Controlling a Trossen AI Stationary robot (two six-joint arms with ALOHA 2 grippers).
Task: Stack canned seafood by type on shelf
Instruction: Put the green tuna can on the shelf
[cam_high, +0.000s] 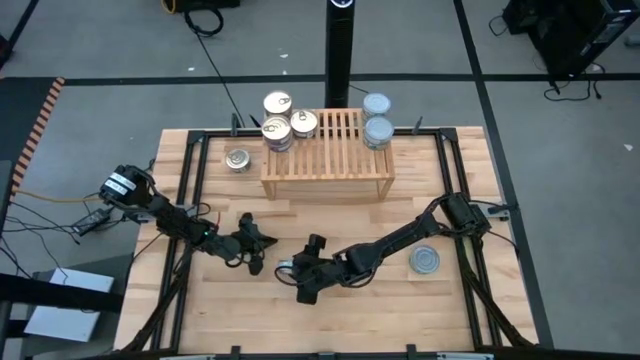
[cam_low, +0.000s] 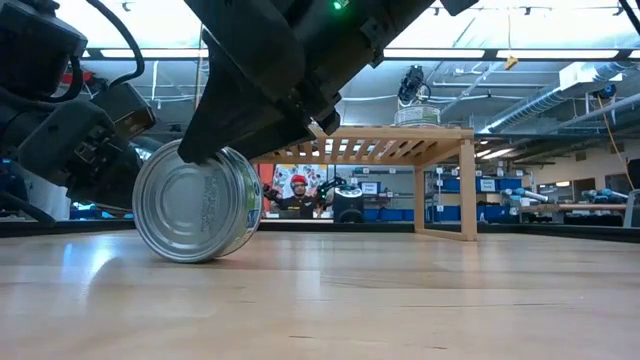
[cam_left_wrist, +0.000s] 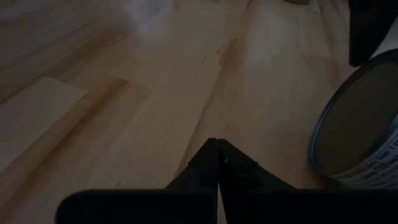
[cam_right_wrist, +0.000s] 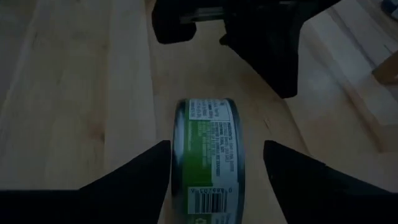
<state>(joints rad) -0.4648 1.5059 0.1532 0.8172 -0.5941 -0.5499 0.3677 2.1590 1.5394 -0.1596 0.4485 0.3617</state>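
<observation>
The tin (cam_right_wrist: 205, 155) standing on its edge is showing a green label with white panels of print and a black barcode, and a plain silver end. The shelf (cam_high: 327, 160) is showing pale wood slats. On it, tins with gold-cream lids (cam_high: 278, 128) are sitting at one end and tins with pale blue-silver lids (cam_high: 377, 128) at the other. The table (cam_high: 340, 320) is showing light wood planks inside a black frame.
</observation>
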